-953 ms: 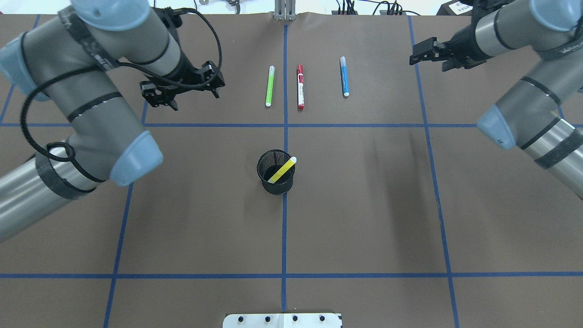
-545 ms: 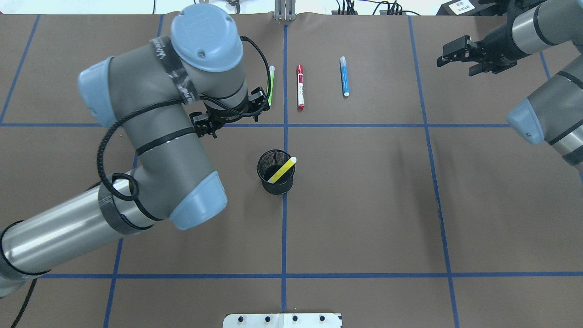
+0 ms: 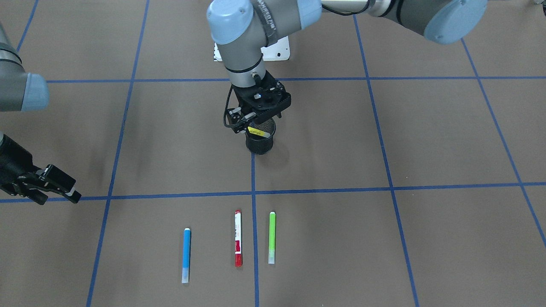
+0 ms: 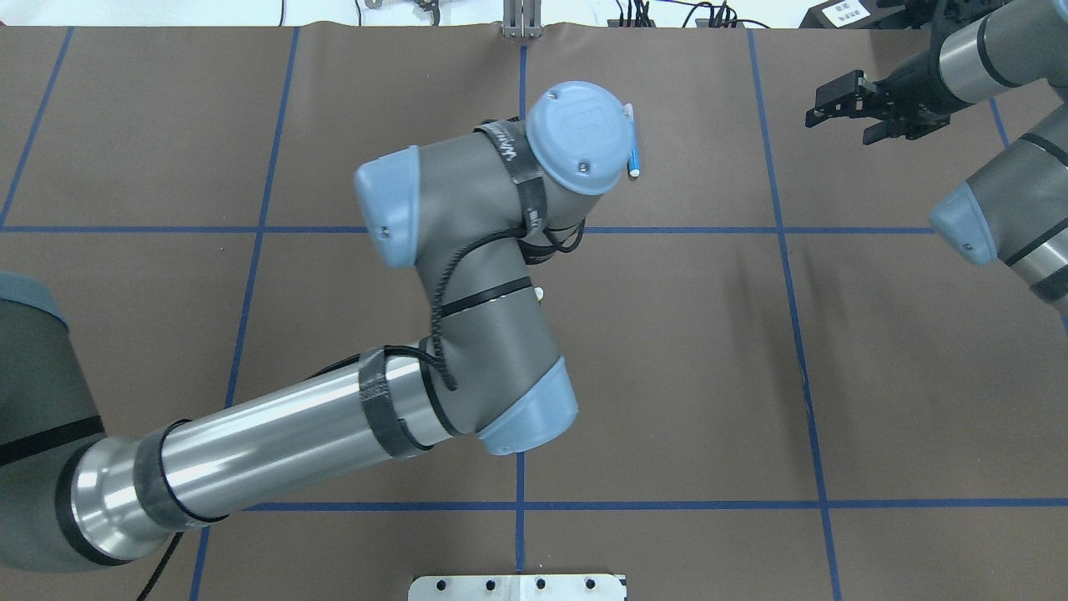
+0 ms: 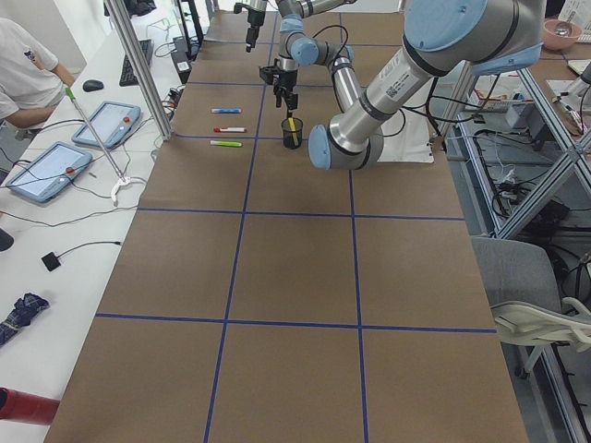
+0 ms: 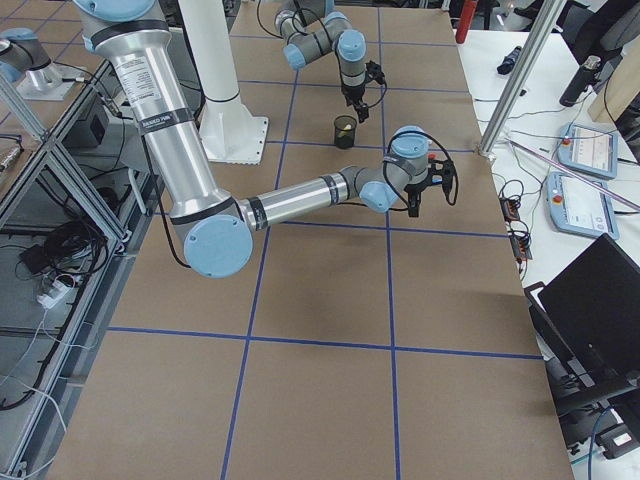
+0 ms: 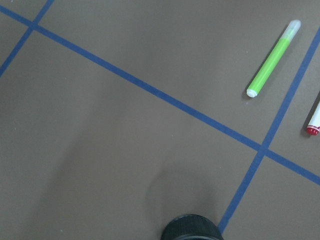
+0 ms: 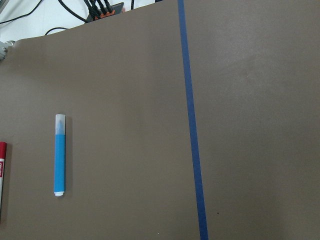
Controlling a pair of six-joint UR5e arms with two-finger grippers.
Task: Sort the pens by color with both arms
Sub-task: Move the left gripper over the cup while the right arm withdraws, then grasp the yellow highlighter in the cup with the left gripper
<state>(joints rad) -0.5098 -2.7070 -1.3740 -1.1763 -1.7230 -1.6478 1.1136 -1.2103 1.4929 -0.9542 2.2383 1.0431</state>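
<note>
The yellow pen (image 3: 259, 131) leans inside the black mesh cup (image 3: 261, 145). My left gripper (image 3: 254, 121) hangs just above the cup's rim, open and empty. In the overhead view the left arm hides the cup; only the yellow pen's white tip (image 4: 539, 292) shows. The blue pen (image 3: 186, 255), red pen (image 3: 238, 244) and green pen (image 3: 272, 237) lie side by side on the table beyond the cup. My right gripper (image 3: 73, 190) is open and empty, well off to the side of the blue pen (image 8: 60, 155).
The brown table is marked by a grid of blue tape lines (image 3: 252, 194). A white mounting plate (image 4: 517, 587) sits at the robot's edge. Cables and a power strip (image 4: 667, 17) lie along the far edge. Tablets and an operator (image 5: 28, 65) are at the side bench.
My left arm has swung right from the far left to above the cup, now covering the cup and the green and red pens in the overhead view. The right gripper drew back right.
</note>
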